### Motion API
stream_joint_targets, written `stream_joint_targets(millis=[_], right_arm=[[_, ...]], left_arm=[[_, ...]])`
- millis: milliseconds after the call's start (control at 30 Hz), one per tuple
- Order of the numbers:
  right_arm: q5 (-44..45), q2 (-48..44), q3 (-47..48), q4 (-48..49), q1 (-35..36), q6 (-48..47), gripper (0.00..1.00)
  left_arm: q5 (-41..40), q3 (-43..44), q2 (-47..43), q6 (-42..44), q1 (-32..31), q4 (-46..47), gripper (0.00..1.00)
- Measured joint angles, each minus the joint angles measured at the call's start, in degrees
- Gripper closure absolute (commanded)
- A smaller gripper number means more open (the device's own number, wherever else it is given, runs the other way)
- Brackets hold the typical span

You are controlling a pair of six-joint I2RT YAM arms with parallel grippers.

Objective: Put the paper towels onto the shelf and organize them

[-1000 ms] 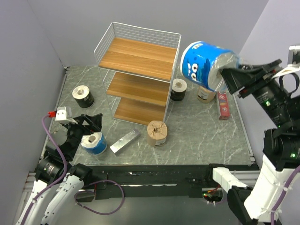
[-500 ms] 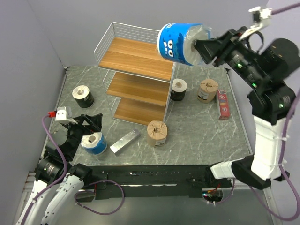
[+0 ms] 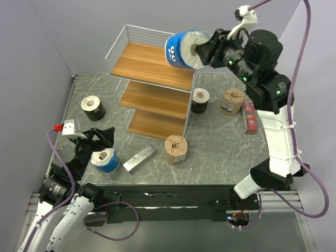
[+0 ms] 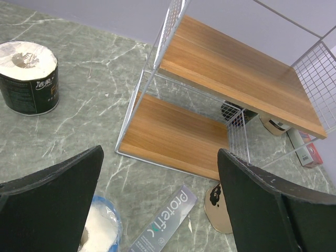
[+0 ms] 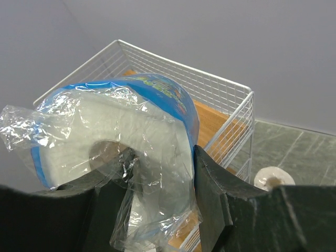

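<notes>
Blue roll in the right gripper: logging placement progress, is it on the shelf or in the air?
In the air: the right gripper holds the blue roll tipped sideways above the top tier of the shelf.

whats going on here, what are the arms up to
The right pincer grips a blue-wrapped roll by one end, holding it in the air over the right front corner of the shelf, at its top tier. The left pincer is open and holds nothing, well above the table. Two black rolls and two brown rolls stand on the table around the shelf. The boards in view are bare.
</notes>
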Motion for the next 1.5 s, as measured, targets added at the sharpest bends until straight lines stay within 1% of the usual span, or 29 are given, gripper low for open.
stream_joint_targets(millis=[267, 500, 567, 600, 767, 933, 1367, 1500], right_arm=[[5.9, 1.8, 0.9, -0.9, 4.3, -1.6, 0.59], [10.5, 4.1, 3.2, -1.7, 5.8, -1.9, 0.54], [11.8, 4.7, 3.4, -2.0, 5.9, -1.9, 0.5], [12.1, 4.9, 3.4, -2.0, 5.9, -1.9, 0.47], [12.9, 5.2, 3.4, -1.8, 6.1, -1.6, 0.41], [13.4, 5.2, 3.8, 0.0, 6.1, -1.4, 0.32], [13.8, 4.8, 3.8, 1.7, 6.5, -1.4, 0.31], [14.2, 2.1, 0.4, 2.5, 7.8, -2.6, 0.31]], left_arm=[[0.0, 0.0, 0.0, 0.0, 0.0, 0.0, 0.04], [0.0, 0.0, 0.0, 0.0, 0.0, 0.0, 0.04], [0.0, 0.0, 0.0, 0.0, 0.0, 0.0, 0.04], [0.0, 0.0, 0.0, 0.0, 0.0, 0.0, 0.04], [0.0, 0.0, 0.0, 0.0, 0.0, 0.0, 0.03], [0.0, 0.0, 0.0, 0.0, 0.0, 0.0, 0.04], [0.0, 0.0, 0.0, 0.0, 0.0, 0.0, 0.03], [0.0, 0.0, 0.0, 0.0, 0.0, 0.0, 0.04]])
